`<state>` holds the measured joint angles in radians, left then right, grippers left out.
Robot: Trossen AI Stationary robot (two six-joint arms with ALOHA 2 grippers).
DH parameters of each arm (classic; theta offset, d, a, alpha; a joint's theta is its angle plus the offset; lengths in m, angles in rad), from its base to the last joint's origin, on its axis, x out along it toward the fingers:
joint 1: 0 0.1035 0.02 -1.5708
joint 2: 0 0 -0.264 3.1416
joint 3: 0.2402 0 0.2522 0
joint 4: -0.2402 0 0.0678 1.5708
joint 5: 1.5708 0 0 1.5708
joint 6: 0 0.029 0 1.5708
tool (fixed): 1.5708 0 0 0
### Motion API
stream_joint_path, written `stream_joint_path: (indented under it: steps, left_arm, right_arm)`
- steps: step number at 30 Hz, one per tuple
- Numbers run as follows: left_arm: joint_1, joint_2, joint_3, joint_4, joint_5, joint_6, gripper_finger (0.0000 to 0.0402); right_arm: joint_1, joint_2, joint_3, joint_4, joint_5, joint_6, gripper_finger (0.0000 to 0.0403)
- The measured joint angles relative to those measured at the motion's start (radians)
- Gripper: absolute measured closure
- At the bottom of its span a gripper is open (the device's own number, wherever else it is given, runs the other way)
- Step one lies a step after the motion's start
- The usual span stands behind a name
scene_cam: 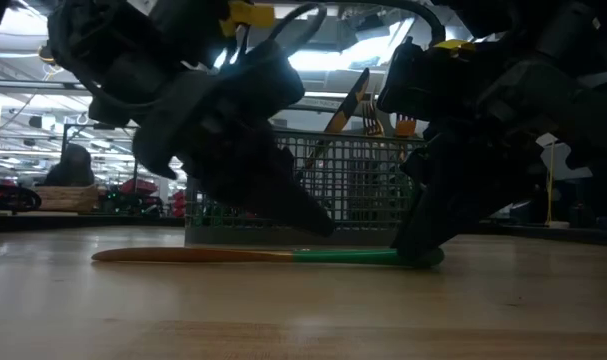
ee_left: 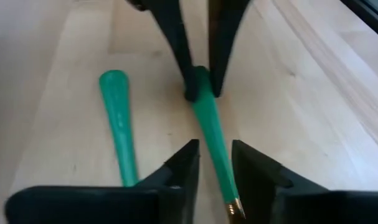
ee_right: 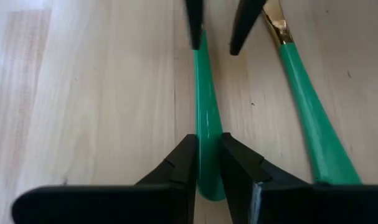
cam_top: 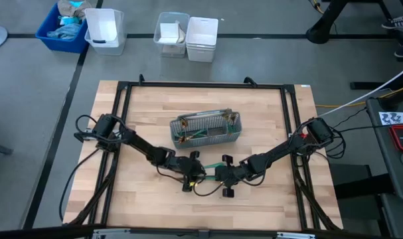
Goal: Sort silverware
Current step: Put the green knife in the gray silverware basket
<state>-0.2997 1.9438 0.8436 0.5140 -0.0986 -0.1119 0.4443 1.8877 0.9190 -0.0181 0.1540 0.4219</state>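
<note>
A piece of silverware [scene_cam: 233, 256] with a gold head and a teal-green handle lies flat on the wooden table near its middle. My right gripper [ee_right: 207, 155] is shut on its handle. My left gripper [ee_left: 215, 163] is open; its fingers stand on either side of the same handle, close to the gold neck [ee_left: 235, 208]. A second green-handled piece [ee_right: 313, 124] lies on the table right beside it. The grey mesh caddy [cam_top: 206, 129] stands just beyond, with several pieces upright in it [scene_cam: 368, 110]. My right gripper pinches the green handle near its free end [ee_right: 207, 134] between its two fingers. The fingers slant down from the table's right side and point along the handle. The piece lies level on the table.
Black frame rails [cam_top: 121, 119] run along the table's sides and far edge. White and blue bins [cam_top: 105, 30] sit on the floor beyond the far edge. Bare wood lies toward the near edge [cam_top: 208, 212].
</note>
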Motion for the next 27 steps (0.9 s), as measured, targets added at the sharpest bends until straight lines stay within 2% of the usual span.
stream_joint_path:
  steps: [6, 11, 16, 21, 27]
  left_arm:
    - [-0.044, 0.0, 0.0, -0.003, 0.015, 0.06, 0.0256]
    - [-0.073, 0.0, 0.0, -0.021, 0.018, 0.1, 0.0238]
    - [-0.083, 0.0, 0.0, -0.108, -0.035, 0.098, 0.0247]
    - [-0.086, 0.0, 0.002, -0.13, -0.043, 0.088, 0.0264]
    - [-0.086, 0.0, 0.002, -0.139, -0.059, 0.088, 0.0308]
  right_arm:
    - [0.0, 0.0, -0.001, 0.007, -0.017, 0.001, 0.034]
    - [0.0, 0.001, -0.001, 0.026, -0.041, 0.001, 0.034]
    - [0.0, 0.002, -0.001, 0.028, -0.053, 0.011, 0.034]
    - [0.0, 0.002, -0.001, 0.029, -0.053, 0.043, 0.034]
    - [0.0, 0.003, -0.003, 0.067, -0.07, 0.046, 0.034]
